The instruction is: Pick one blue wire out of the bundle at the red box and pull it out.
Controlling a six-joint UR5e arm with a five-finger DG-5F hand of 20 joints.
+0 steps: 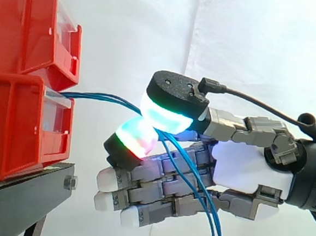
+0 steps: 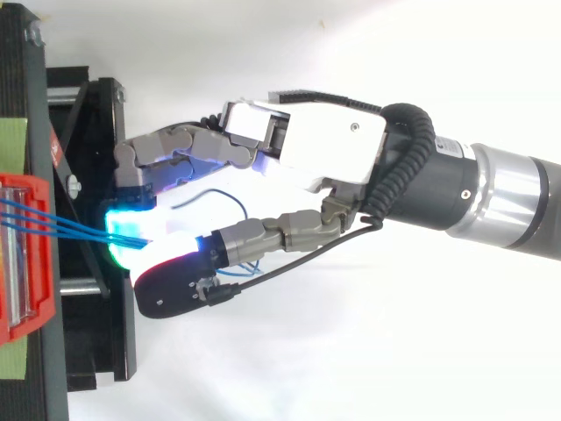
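Blue wires, thin and glossy, seen leaving clear-fronted lower red bin, run level to hand, then hang in slack curves past white palm. Wires clamped between two thick rounded glowing pads, thumb above, one finger below; number clamped cannot be told. Other fingers held nearly straight, side by side, underneath. Bins stacked on black stand.
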